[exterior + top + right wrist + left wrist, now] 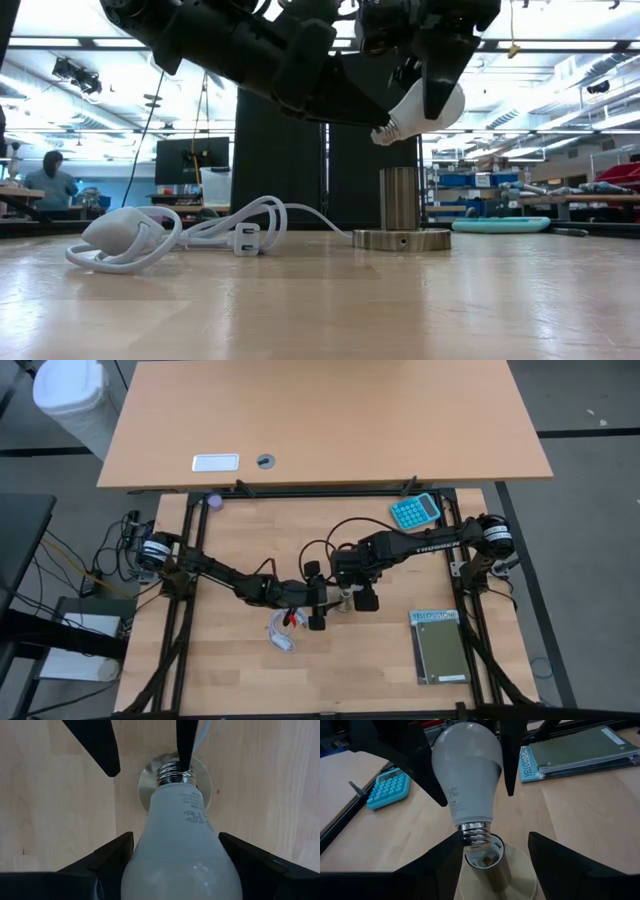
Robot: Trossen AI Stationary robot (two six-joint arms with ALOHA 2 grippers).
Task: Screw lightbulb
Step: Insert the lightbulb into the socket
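The right tool clasps the lightbulb, tilted just above the socket; the left tool hovers by the bulb's base, unclenched.

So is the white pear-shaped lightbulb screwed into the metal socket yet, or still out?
Still out. The white pear-shaped lightbulb hangs tilted above the cylindrical metal socket, its threaded base clear of the opening.

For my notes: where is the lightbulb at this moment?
The lightbulb is in the air near the table's centre, held tilted by the right gripper, its screw base just above the socket.
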